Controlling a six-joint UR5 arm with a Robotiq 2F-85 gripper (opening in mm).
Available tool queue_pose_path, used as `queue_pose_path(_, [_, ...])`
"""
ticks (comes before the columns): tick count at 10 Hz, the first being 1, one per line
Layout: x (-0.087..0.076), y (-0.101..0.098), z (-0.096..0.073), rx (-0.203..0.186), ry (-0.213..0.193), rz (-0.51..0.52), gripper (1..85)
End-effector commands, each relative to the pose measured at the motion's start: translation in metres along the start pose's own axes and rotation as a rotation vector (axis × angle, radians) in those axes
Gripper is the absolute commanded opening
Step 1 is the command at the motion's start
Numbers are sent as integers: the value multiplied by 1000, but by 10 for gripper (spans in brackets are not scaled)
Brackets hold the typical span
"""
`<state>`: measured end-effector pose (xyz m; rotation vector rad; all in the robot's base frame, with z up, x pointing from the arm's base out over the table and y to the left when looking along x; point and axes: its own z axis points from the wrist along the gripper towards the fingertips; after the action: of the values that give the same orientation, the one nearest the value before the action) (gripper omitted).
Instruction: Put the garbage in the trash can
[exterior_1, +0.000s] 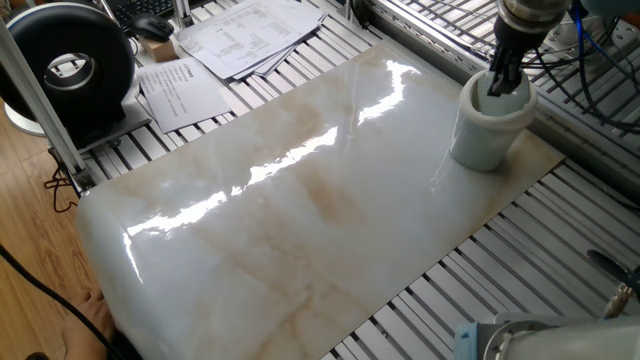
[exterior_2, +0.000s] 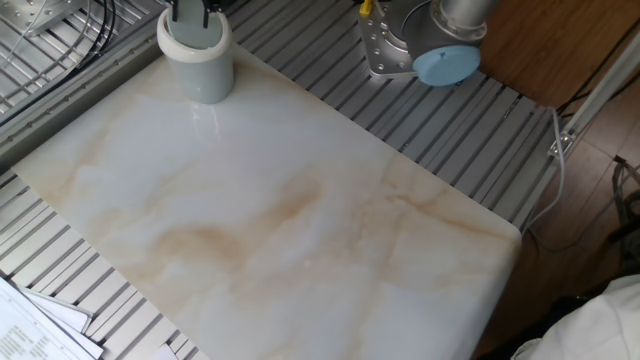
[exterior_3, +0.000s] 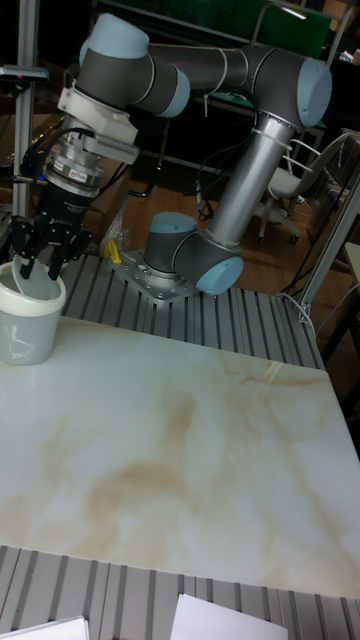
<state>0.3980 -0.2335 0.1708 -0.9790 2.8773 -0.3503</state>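
The trash can (exterior_1: 486, 128) stands under the fingers (exterior_3: 27, 268), whose grip I cannot tell.

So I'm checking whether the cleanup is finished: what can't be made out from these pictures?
- Inside of the white tapered cylindrical trash can: its wall and the black two-finger gripper hide the bottom in every view, so no paper wads can be confirmed.
- Gripper jaws: in the other fixed view the top edge cuts them off; in the tall fixed view the fingertips sit at the rim, too small to read.
- Printed sheets: text too small.
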Motion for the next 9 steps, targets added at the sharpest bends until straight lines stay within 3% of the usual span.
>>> queue_pose_path(1, [-6, 9, 1, -31, -61, 13, 490])
queue_pose_path(3, [-2, 15, -6, -44, -76, 3, 497])
queue_pose_path(6, [-12, 14, -15, -55, -40, -4, 490])
queue_pose_path(7, [-22, 19, -20, -80, -34, 18, 313])
queue_pose_path(8, [-24, 23, -21, -98, -40, 59, 17])
queue_pose_path(9, [-26, 26, -21, -108, -46, 88, 17])
